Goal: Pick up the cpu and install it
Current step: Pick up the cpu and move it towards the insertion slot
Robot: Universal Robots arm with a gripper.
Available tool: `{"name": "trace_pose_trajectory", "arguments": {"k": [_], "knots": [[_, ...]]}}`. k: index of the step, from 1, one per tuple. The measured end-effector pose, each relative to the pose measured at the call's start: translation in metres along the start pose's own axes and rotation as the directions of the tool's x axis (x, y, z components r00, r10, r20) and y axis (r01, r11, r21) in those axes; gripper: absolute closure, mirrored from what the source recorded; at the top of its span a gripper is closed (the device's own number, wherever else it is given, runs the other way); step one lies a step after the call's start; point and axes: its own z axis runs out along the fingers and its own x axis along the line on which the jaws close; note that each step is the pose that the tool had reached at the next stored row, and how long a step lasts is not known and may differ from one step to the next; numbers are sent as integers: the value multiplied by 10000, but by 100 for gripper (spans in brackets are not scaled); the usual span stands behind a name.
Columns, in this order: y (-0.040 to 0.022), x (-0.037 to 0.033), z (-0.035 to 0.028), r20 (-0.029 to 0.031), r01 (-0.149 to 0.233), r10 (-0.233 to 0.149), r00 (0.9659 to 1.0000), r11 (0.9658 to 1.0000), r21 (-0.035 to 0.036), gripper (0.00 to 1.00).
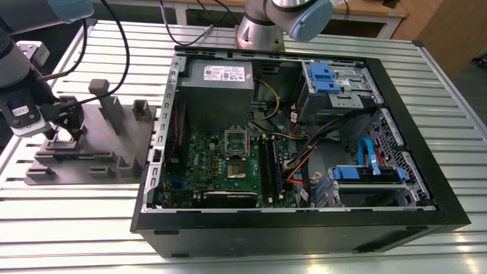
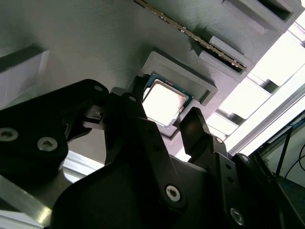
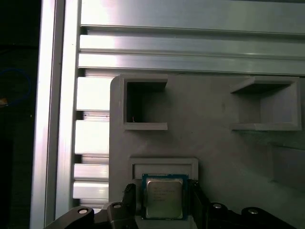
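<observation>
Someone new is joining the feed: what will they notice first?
The open computer case with its green motherboard dominates the exterior view. At that view's left, the gripper sits low over the grey fixture; both wrist views show the shiny cpu in its nest, between the open fingers.

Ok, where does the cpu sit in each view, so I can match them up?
Exterior view: hidden under the tool, which is down on the grey fixture at the exterior view's left.
Second wrist view: the cpu lies in a raised-rim pocket of the grey fixture, at the tool's tip.
First wrist view: the cpu lies in that pocket, silver top up.
Shared landmark: the grey fixture.
</observation>
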Motion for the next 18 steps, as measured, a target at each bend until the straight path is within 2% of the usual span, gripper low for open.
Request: {"name": "trace_pose_trajectory", "arguments": {"k": [7, 9, 10, 18], "knots": [[0, -2, 0, 0, 0, 0, 10000, 10000, 0, 43], [0, -2, 0, 0, 0, 0, 10000, 10000, 0, 44], [0, -2, 0, 0, 0, 0, 10000, 10000, 1, 51], [1, -4, -18, -2, 0, 0, 10000, 10000, 1, 53]]}}
